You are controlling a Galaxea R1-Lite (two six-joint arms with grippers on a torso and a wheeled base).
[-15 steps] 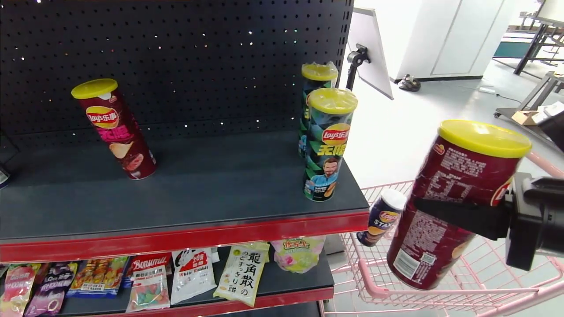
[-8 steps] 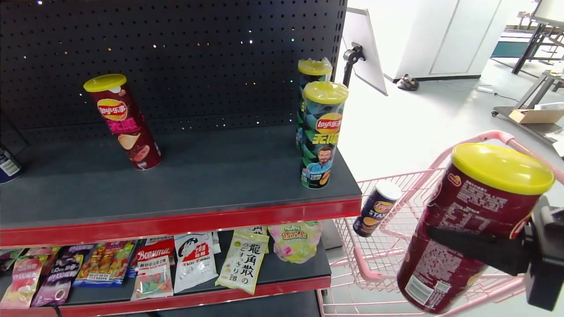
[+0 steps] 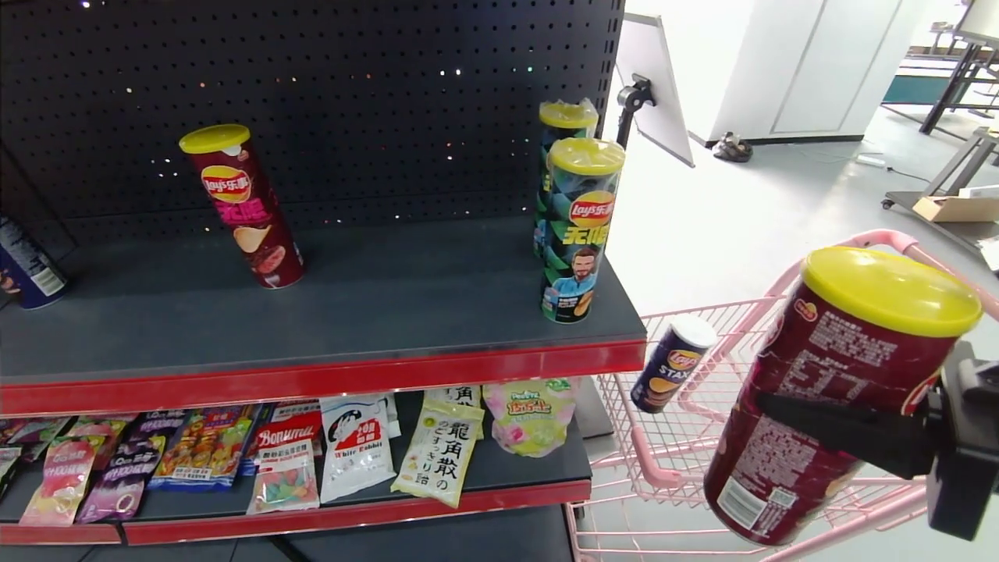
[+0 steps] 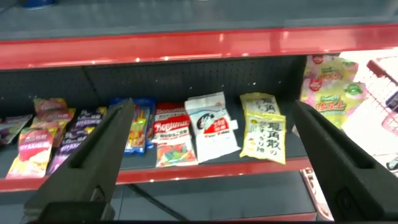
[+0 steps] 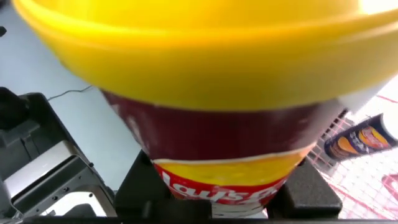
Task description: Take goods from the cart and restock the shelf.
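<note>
Your right hand (image 3: 819, 425) is gripping a maroon chip can (image 3: 843, 343) with a yellow lid, its black fingers (image 3: 851, 437) closing on the can's middle from both sides. The can is tilting, lid up and leaning to the right, and it is hanging off the right end of the shelf (image 3: 390, 312), in front of the pink cart (image 3: 679, 476). In the right wrist view the same can (image 5: 217, 137) is sitting squarely between the two pads of that hand (image 5: 227, 193).

Your left hand (image 4: 212, 107) is standing with its fingers spread wide apart and nothing between them, facing the lower shelf (image 4: 205, 174) and its row of snack bags (image 4: 211, 127).

A dark blue can (image 3: 671, 363) with a white lid is leaning inside the cart, near the corner closest to the shelf.

On the upper shelf, a matching maroon can (image 3: 243, 207) is standing toward the back, left of the middle. Two green cans are standing at the right edge: the front green can (image 3: 581, 226) near the front right corner, and the rear green can (image 3: 566, 117) just behind it. Another blue can (image 3: 27, 265) is showing partly at the shelf's left edge. The stretch of shelf between the maroon can and the green cans is lying bare.
</note>
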